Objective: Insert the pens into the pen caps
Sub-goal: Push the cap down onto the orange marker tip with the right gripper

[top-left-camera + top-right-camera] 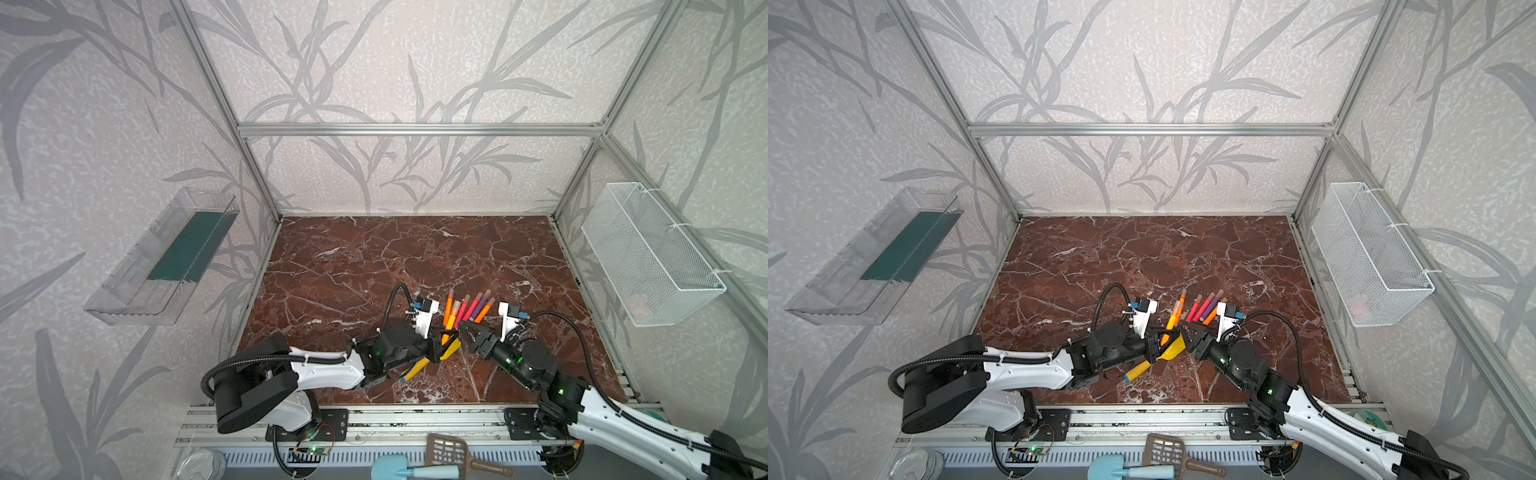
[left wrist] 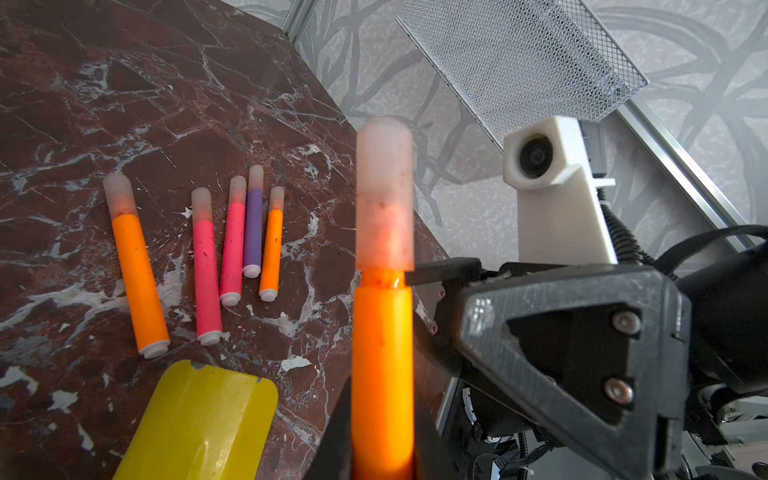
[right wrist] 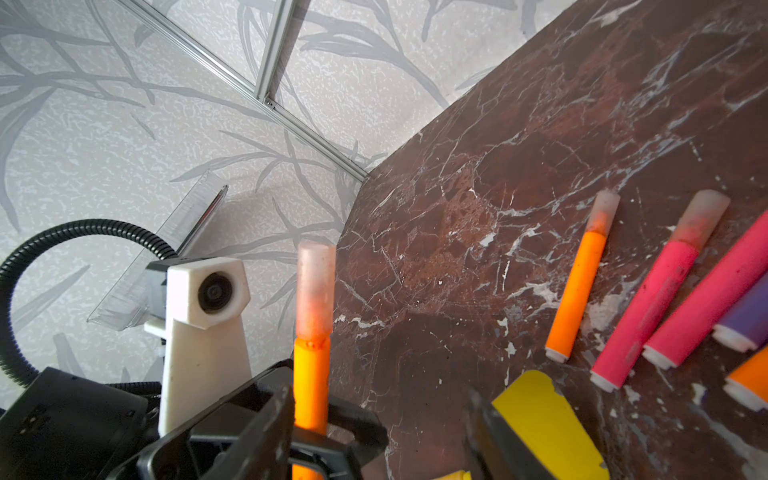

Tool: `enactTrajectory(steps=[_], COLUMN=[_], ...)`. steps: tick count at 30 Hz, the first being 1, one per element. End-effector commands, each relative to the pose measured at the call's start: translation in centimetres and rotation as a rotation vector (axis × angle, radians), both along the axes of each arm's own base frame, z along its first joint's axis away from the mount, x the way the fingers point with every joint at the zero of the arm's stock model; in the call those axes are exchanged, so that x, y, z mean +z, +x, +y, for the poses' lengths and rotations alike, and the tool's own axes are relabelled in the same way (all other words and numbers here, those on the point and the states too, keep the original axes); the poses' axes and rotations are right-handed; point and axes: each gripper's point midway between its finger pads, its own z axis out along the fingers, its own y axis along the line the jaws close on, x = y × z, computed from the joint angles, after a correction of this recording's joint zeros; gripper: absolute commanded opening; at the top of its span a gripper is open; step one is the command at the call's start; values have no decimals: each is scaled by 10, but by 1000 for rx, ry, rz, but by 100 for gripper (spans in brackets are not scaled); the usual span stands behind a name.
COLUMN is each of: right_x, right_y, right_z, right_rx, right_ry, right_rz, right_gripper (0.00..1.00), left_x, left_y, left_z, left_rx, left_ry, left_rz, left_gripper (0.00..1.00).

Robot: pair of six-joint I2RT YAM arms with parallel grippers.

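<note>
My left gripper [image 2: 382, 461] is shut on an orange pen [image 2: 382, 365] that points away from it, with a translucent pinkish pen cap [image 2: 384, 195] seated over its tip. My right gripper [image 3: 378, 432] faces it with jaws open, and one fingertip [image 2: 444, 268] sits just beside the cap's base. The held pen [image 3: 311, 382] stands next to one right finger and is not gripped by it. Several more capped pens lie in a row on the marble: orange [image 2: 137, 278], pink [image 2: 205, 274], pink [image 2: 232, 249], purple [image 2: 252, 228], orange [image 2: 271, 253]. In a top view both grippers [image 1: 1163, 336] [image 1: 1183, 334] meet near the front middle.
A yellow toy shovel [image 2: 199, 424] [image 1: 451, 351] lies on the marble under the grippers. A white mesh basket [image 1: 652, 253] hangs on the right wall and a clear tray [image 1: 166, 257] on the left wall. A brown scoop [image 1: 457, 453] and a blue shovel [image 1: 399, 469] lie beyond the front rail.
</note>
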Motion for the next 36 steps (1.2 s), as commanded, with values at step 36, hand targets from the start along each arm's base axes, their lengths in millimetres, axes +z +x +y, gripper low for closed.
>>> enactTrajectory(steps=[36], right_x=[43], right_y=[46], right_z=[22], right_rx=[-54], right_ry=[5], right_rz=[-56], right_gripper=[53], left_x=[-18], left_y=[-25], left_z=[-29], left_rx=[-91], left_ry=[98], left_rz=[-53], left_gripper=[0])
